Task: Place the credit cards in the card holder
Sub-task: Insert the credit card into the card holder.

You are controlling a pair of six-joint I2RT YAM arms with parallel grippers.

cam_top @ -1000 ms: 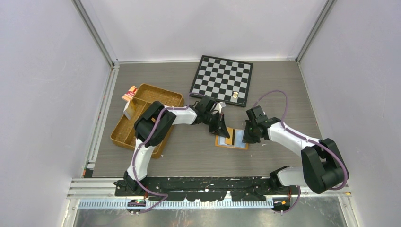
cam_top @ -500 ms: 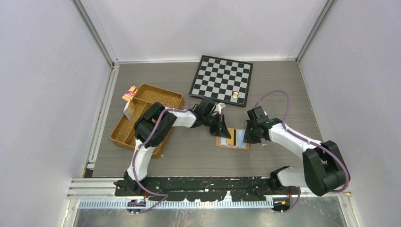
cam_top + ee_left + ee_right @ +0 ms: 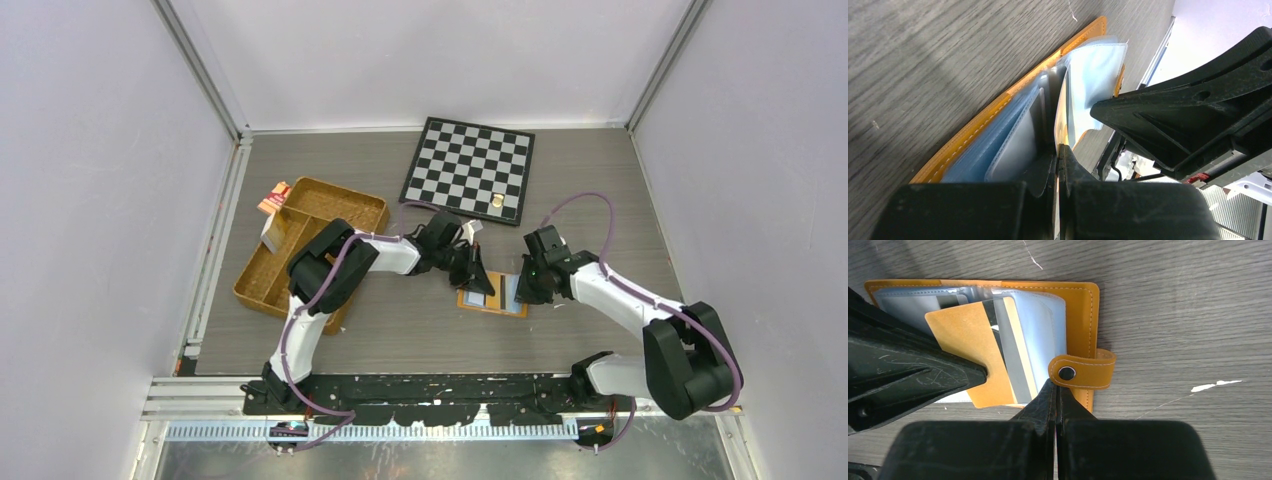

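Top view: card holder (image 3: 490, 303) lies open on the worktop (image 3: 400, 335), mid-front, between the two hands. Left hand (image 3: 483, 285) at its left side, right hand (image 3: 525, 292) at its right edge. Detail of the grips is lost here under the black fingers.

Left wrist view: left hand (image 3: 1058, 150) pressed together, pinching a tan card (image 3: 1062, 107) seen edge-on, standing among the clear sleeves (image 3: 1098, 75). Orange rim of the holder (image 3: 973, 132) flat on the wood.

Right wrist view: tan card (image 3: 965, 345) face-on, lying slanted over the sleeves (image 3: 1040, 325), partly inside the holder (image 3: 1080, 305). Right hand (image 3: 1053, 387) closed tight, tips at the holder's near edge, just beside the snap strap (image 3: 1083, 371). Cannot tell whether it grips anything.

Room: bare worktop in front of and right of the holder. Chessboard (image 3: 468, 165) behind, near, with a small gold piece (image 3: 497, 202) on its near edge. Woven tray (image 3: 250, 290) well apart to the left, red-and-tan packet (image 3: 272, 197) beside its far corner.
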